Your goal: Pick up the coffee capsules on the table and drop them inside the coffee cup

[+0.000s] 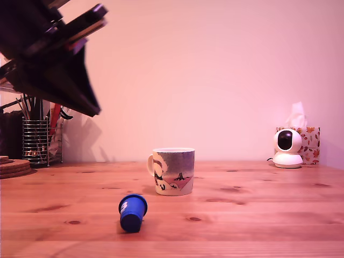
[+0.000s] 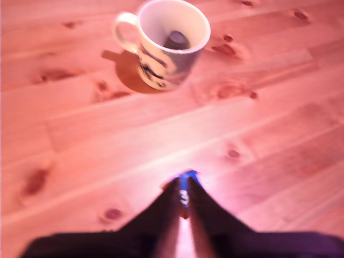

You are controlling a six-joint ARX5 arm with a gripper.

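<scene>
A bright blue coffee capsule (image 1: 133, 212) lies on its side on the pine table (image 1: 242, 220), in front of the coffee cup (image 1: 173, 171) and a little to the exterior view's left of it. The cup stands upright near the table's middle. The wrist view looks down into the cup (image 2: 169, 45), where a blackish capsule (image 2: 176, 38) rests at the bottom. My gripper (image 2: 184, 185) is held high above the table with its dark fingers (image 2: 161, 209) nearly together. A sliver of the blue capsule (image 2: 185, 195) shows past their tips. The arm (image 1: 51, 59) hangs at the exterior view's upper left.
A wire-mesh pen holder (image 1: 42, 142) and stacked round coasters (image 1: 13, 166) stand at the exterior view's back left. A small white camera (image 1: 287, 148) and a floral tissue box (image 1: 306, 144) sit at the back right, against the wall.
</scene>
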